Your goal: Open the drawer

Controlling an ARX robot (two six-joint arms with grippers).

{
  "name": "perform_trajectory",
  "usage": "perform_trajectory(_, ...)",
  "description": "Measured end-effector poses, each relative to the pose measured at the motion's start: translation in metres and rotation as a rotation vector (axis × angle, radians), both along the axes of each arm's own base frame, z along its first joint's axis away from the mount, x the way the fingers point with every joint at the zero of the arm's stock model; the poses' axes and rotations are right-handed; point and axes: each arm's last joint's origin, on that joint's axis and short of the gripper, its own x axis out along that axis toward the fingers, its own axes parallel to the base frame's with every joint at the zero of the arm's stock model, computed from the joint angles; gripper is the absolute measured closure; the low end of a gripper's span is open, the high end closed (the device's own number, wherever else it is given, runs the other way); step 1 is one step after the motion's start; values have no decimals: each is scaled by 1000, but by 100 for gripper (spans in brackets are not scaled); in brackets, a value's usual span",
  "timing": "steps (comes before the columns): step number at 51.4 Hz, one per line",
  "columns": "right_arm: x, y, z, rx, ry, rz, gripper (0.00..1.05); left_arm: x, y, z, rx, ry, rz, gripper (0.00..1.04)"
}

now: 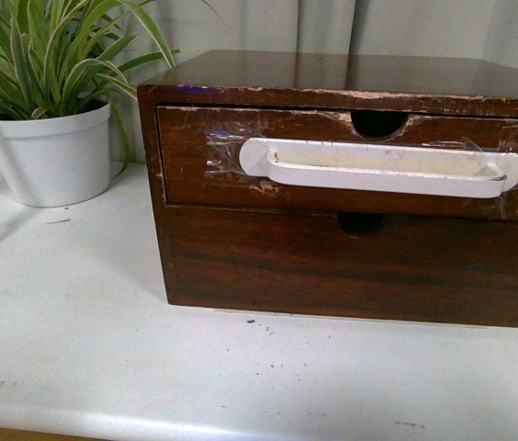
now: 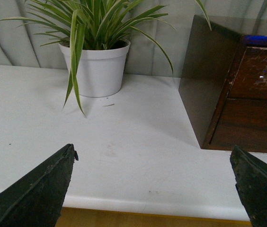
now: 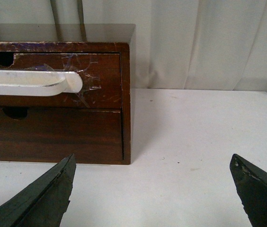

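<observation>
The drawer (image 1: 204, 161) is the upper one of a dark brown wooden chest: scratched front, long white handle (image 1: 383, 167) taped on, half-round notch at its upper edge. It sits shut, flush with the chest. It also shows in the right wrist view (image 3: 102, 92) with the handle's end (image 3: 34, 83), and a corner of it in the left wrist view (image 2: 259, 71). My left gripper (image 2: 153, 158) is open and empty, over the table's front edge, short of the chest's left corner. My right gripper (image 3: 153, 163) is open and empty, in front of the chest's right corner. Neither arm shows in the front view.
A plain lower drawer front (image 1: 351, 266) with its own notch sits below. A white pot with a striped green plant (image 1: 52, 152) stands left of the chest, also in the left wrist view (image 2: 95, 66). The white table (image 1: 84, 358) carries both; a pale curtain hangs behind.
</observation>
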Motion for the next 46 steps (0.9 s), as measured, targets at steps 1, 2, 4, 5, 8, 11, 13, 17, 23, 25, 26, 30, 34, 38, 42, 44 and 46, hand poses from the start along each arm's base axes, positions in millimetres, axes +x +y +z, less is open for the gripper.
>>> perform_trajectory(1,0,0,0,0,0,0,9,0,0,0,0,0,0,6)
perform_trajectory(2,0,0,0,0,0,0,9,0,0,0,0,0,0,6)
perform_trajectory(4,0,0,0,0,0,0,9,0,0,0,0,0,0,6)
perform_trajectory(5,0,0,0,0,0,0,9,0,0,0,0,0,0,6)
perform_trajectory(8,0,0,0,0,0,0,9,0,0,0,0,0,0,6)
perform_trajectory(11,0,0,0,0,0,0,9,0,0,0,0,0,0,6)
perform_trajectory(13,0,0,0,0,0,0,9,0,0,0,0,0,0,6)
perform_trajectory(17,0,0,0,0,0,0,9,0,0,0,0,0,0,6)
perform_trajectory(23,0,0,0,0,0,0,9,0,0,0,0,0,0,6)
perform_trajectory(25,0,0,0,0,0,0,9,0,0,0,0,0,0,6)
perform_trajectory(26,0,0,0,0,0,0,9,0,0,0,0,0,0,6)
perform_trajectory(30,0,0,0,0,0,0,9,0,0,0,0,0,0,6)
perform_trajectory(34,0,0,0,0,0,0,9,0,0,0,0,0,0,6)
perform_trajectory(38,0,0,0,0,0,0,9,0,0,0,0,0,0,6)
perform_trajectory(42,0,0,0,0,0,0,9,0,0,0,0,0,0,6)
perform_trajectory(44,0,0,0,0,0,0,9,0,0,0,0,0,0,6)
perform_trajectory(46,0,0,0,0,0,0,9,0,0,0,0,0,0,6)
